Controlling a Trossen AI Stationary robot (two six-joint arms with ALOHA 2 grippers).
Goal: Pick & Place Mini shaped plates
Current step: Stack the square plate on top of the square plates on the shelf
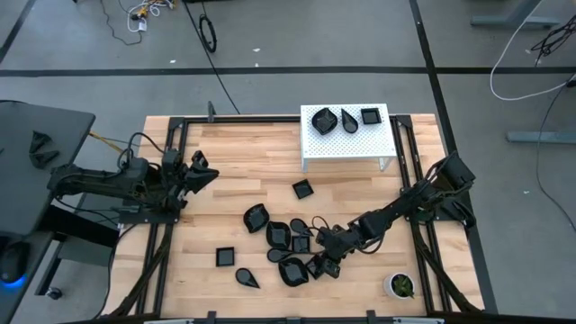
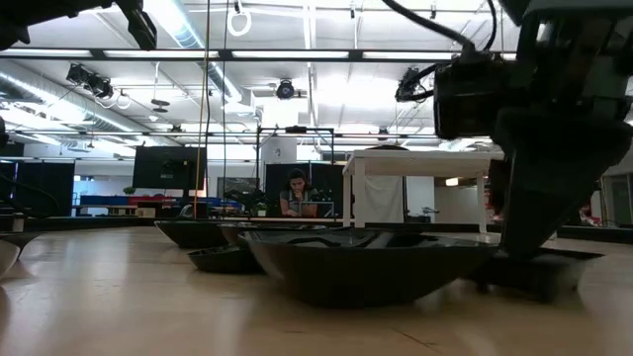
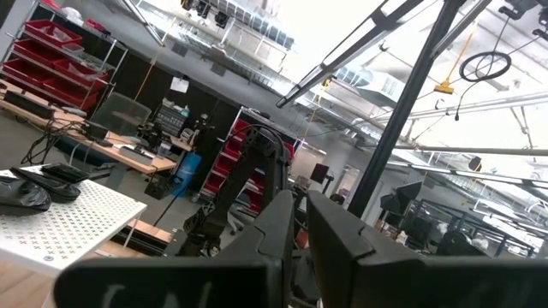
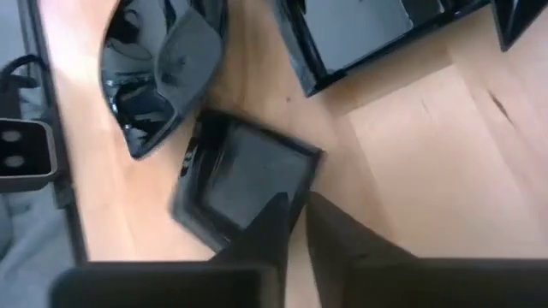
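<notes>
Several glossy black mini shaped plates (image 1: 278,236) lie clustered on the wooden table (image 1: 234,153), near its middle. Three more sit on a white perforated stand (image 1: 342,148) at the far edge. My right gripper (image 1: 328,259) reaches slanting down into the cluster's near right side and is shut on a square plate (image 4: 244,184). A teardrop plate (image 4: 158,73) and another square one (image 4: 360,30) lie just beyond it. My left gripper (image 1: 205,171) waits shut at the table's left, raised and pointing upward, holding nothing (image 3: 301,227). My right gripper has the square plate by its rim near one corner (image 4: 289,190). One finger (image 4: 272,224) is over the plate's inside and the other (image 4: 330,227) is outside it over the wood. The fingers come slanting down from the table's right. They hide the exact place of contact.
Single plates lie apart from the cluster: a square one (image 1: 303,189) farther back, one (image 1: 225,256) to the left and a teardrop (image 1: 247,277) near the front edge. A small white cup with green contents (image 1: 400,285) stands at the near right corner.
</notes>
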